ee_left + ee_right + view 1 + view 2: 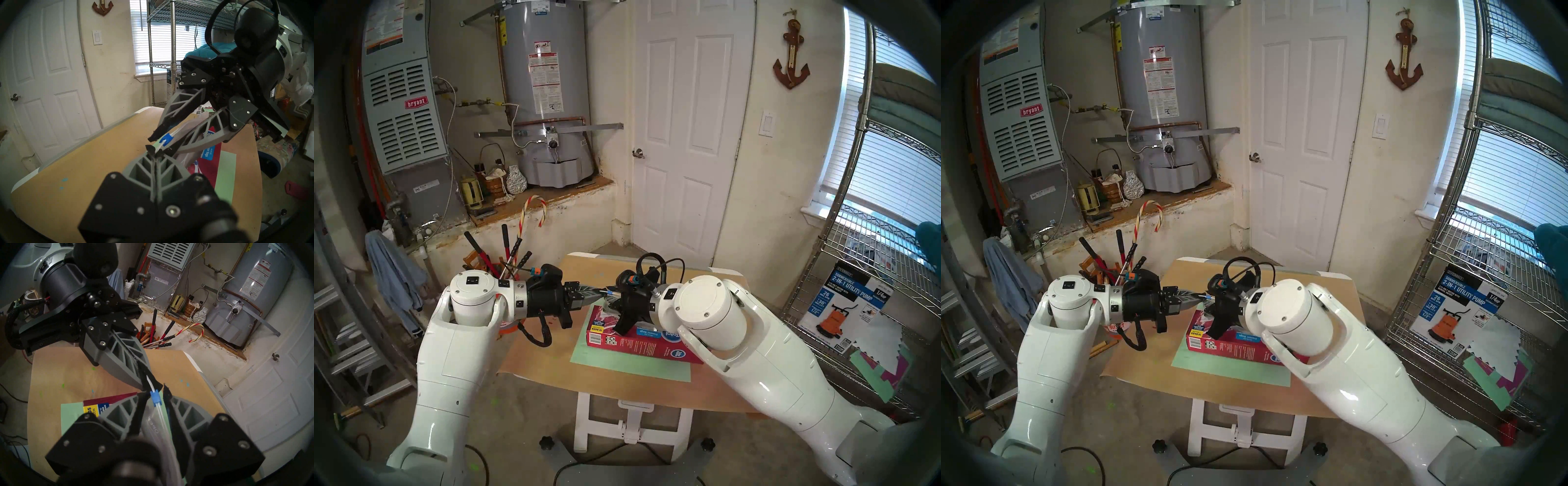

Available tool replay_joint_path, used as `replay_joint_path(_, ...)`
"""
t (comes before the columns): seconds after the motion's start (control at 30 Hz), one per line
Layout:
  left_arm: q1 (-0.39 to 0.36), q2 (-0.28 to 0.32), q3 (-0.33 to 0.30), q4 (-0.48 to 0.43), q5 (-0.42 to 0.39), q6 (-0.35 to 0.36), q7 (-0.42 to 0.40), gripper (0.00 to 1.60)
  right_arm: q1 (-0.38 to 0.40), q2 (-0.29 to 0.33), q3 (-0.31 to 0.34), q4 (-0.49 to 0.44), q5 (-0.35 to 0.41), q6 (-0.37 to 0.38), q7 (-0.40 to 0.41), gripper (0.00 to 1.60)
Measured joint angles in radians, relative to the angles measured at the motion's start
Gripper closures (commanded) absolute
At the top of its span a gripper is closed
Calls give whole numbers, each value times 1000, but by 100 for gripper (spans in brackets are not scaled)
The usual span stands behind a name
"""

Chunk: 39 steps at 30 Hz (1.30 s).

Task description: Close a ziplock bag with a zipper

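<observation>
— Clear plastic is what is seen between the two arms in the head views: the ziplock bag is held up over the red box on the table. The left gripper is seen closed on the white strip's end, and the zipper sits just beyond its tips.

— And from the left wrist?

— The left gripper is shown pinched flat on the ziplock bag by its strip; the zipper is found just past the tips, between the parted fingers of the right gripper (no contact with the slider can be made out).

— The right wrist view?

— The right gripper is seen partly open, its fingers set either side of the zipper, a gap on each side. The strip is seen running back between them, and the green sheet lies under the box.
</observation>
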Motion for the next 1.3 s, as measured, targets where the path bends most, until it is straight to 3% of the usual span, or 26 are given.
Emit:
replay_joint_path(0.47,0,-2,-8,-1,3,8,-3,160,-1,-6,-8,13,-19,-23,-14,107)
replay_joint_path(0.57,0,-3,-9,-1,4,9,-4,160,-1,-6,-6,13,-19,-24,-13,137)
replay_joint_path(0.7,0,-5,-11,-1,5,8,-4,160,-3,-4,-4,11,-19,-25,-10,160)
replay_joint_path(1.3,5,-13,-11,-12,11,-1,5,160,-18,49,2,6,-32,-108,-7,160)
